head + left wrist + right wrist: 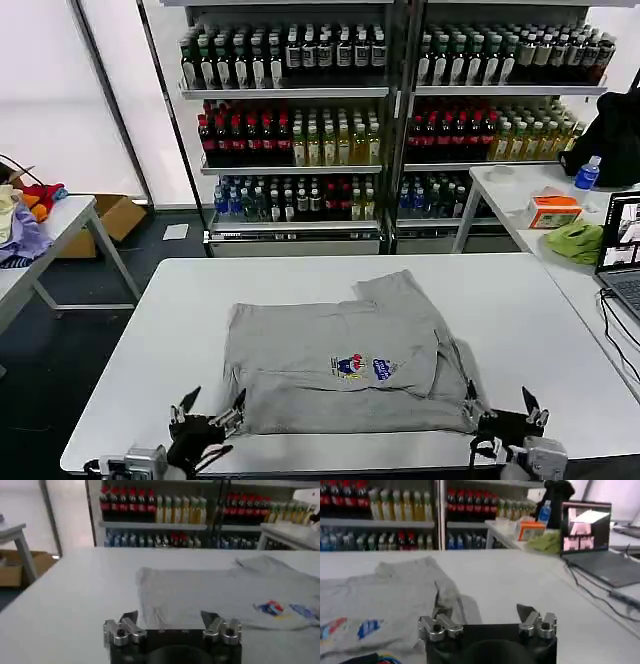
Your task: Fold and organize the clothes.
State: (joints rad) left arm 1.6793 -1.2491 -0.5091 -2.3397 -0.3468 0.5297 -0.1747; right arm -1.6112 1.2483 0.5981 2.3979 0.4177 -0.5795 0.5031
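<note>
Left hand [212, 418]: open, fingers spread, holding nothing; sits at the near edge of the surface [150, 350], just beside the near left corner of the T-shirt [340, 360].

Right hand [505, 420]: open, empty; at the near edge, just beside the near right corner of the T-shirt.

T-shirt: light grey, partly folded, lying flat mid-surface with chest logo [362, 367] facing up. Long axis runs left to right across the robot's front; a flap and a sleeve end point away toward the shelves [300, 120].

Governing relation: the garment lies directly ahead of both hands, between them, its near hem parallel to the surface edge. Each hand is about equally near its own corner, so a paired grasp of the near hem seems likely.
</note>
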